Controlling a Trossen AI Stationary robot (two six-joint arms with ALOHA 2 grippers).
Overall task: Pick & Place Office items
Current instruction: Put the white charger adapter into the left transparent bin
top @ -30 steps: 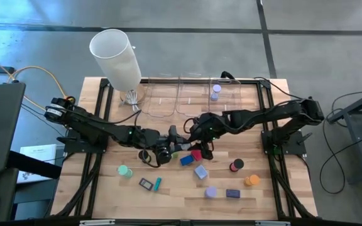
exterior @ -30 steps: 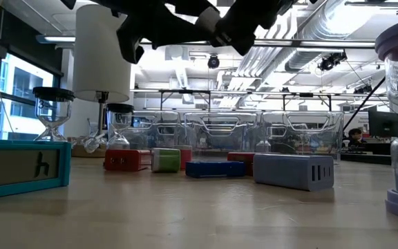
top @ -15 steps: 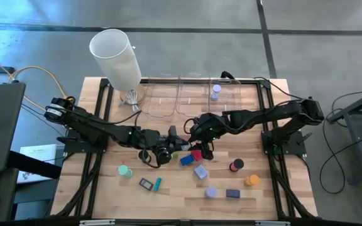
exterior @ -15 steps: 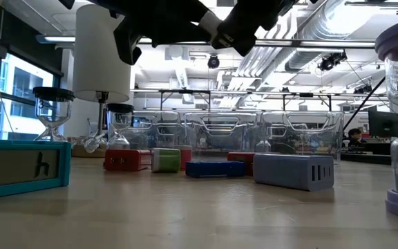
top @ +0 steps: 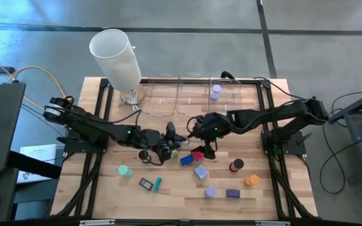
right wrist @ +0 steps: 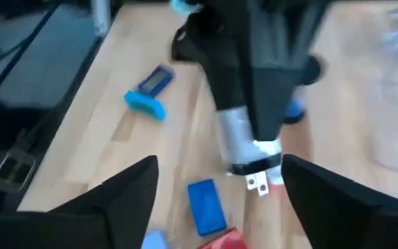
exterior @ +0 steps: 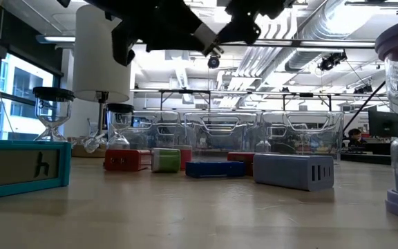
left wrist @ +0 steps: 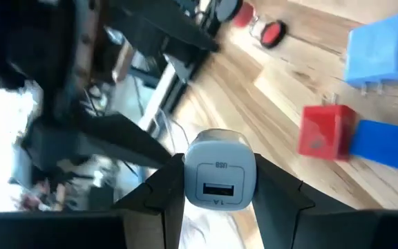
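The left gripper pinched a white charger above mid-table, clear of the wood. It looked just handed over by the right gripper; a firm, level hold seemed wise. The right gripper hung spread just beside it, and probably should draw well clear before any release.

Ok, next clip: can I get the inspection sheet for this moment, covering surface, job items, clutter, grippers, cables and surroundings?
Surface: wooden table, black frame.
Job's things: loose pieces lie mid-table, among them a red block, blue block, green roll, orange roll; one lavender piece sits in a clear bin.
Clutter: tall white cylinder at the back.
Grippers: left gripper shut on a white USB charger; right gripper open, above the blocks.
Cables: yellow and black leads off the table's left side.
Surroundings: grey floor; black monitor and white paper at the left, black stand at the right, lab with windows behind.
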